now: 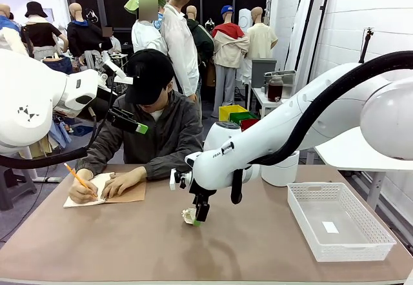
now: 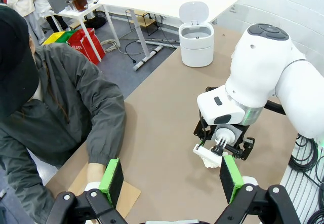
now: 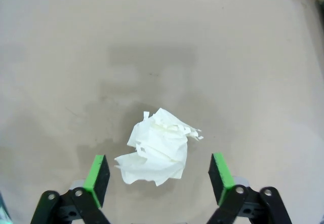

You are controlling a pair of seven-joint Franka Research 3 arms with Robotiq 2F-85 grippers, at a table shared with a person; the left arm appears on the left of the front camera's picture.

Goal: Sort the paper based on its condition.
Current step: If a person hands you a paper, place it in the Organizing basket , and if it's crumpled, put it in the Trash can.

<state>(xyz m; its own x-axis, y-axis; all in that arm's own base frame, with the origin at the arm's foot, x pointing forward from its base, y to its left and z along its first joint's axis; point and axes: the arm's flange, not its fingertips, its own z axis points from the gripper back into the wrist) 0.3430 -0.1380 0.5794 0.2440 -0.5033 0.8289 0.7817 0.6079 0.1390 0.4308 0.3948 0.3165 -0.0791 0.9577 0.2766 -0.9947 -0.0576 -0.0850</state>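
Paper: a crumpled white ball (image 3: 157,153) is seen on the bare surface (image 3: 76,57), straddled by the right end effector (image 3: 158,159)
Right end effector: spread wide, nothing pinched
Left end effector (image 2: 172,169): spread, held aloft, empty
Handling: judged very light, soft and springy; best taken across its middle, so that loose torn edges are not caught alone
Writing: none seen on the paper; print on the right arm (image 1: 258,146) too small to be read

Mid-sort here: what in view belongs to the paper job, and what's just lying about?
Job: crumpled paper; open right gripper over it; white basket and lidded bin, likely destinations.
Not the job: person's notebook; pencil.
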